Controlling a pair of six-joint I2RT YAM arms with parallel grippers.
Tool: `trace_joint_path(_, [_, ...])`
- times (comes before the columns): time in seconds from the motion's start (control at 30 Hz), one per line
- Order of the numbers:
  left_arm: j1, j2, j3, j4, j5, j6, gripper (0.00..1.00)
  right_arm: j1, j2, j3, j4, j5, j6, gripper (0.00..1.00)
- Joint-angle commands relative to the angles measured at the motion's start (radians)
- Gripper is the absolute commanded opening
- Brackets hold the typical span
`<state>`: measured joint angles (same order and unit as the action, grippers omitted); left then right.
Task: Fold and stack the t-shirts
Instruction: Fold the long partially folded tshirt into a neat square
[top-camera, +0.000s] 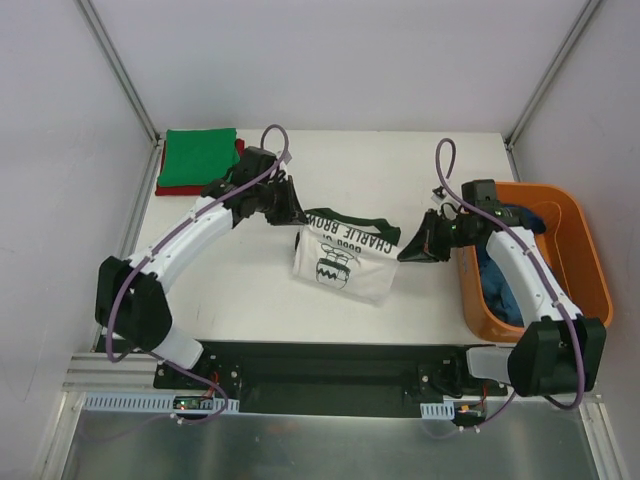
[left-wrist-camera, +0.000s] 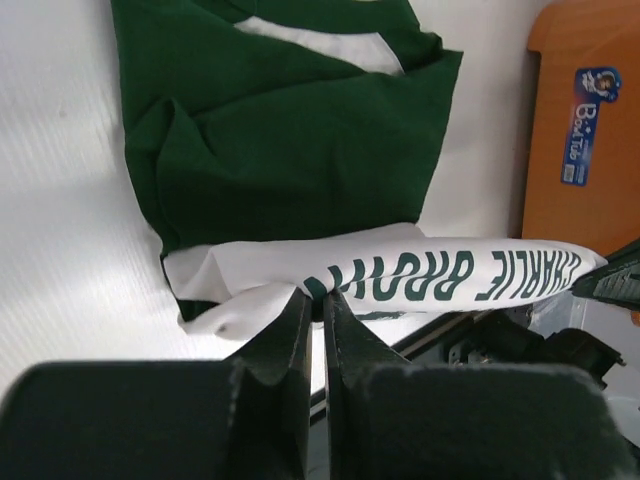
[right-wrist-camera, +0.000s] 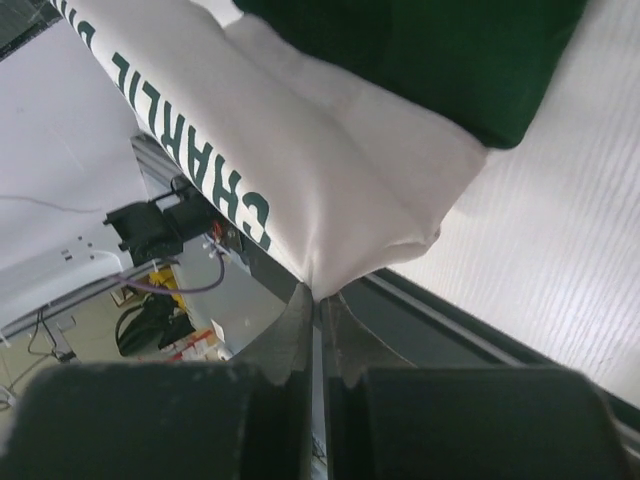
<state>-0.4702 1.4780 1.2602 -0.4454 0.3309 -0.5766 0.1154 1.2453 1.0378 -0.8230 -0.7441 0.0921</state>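
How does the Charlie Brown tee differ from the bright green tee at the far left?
The white tee is pinched between the left gripper and right gripper mid-table; the green tee lies untouched. The white tee sags, loosely folded; the green tee is folded flat on a red tee. The white tee is printed; the green tee is plain. Both are outside the orange tub.

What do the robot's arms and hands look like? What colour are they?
The left arm and right arm are white tubes with chunky black joints. A purple cable loops along each. The left hand and right hand are black, with two flat fingers each.
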Motion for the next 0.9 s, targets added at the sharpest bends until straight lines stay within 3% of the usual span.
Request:
trace_joint_path(0.0, [0.048,0.112,0.123,0.051,-0.052,0.044,0.00,-0.048,0.089,0.076,0.064,0.060,-0.026,0.01])
trace_joint_path(0.57, [0.131,0.537,0.410,0.050,0.026,0.063,0.00,-0.069,0.544,0.306,0.219,0.114,0.041,0.01])
trace_joint_path(0.77, [0.136,0.631,0.468,0.050,0.088,0.078,0.00,-0.069,0.608,0.343,0.220,0.187,0.067,0.01])
trace_joint_path(0.87, [0.136,0.659,0.499,0.050,0.096,0.087,0.19,-0.069,0.634,0.384,0.208,0.203,0.066,0.19])
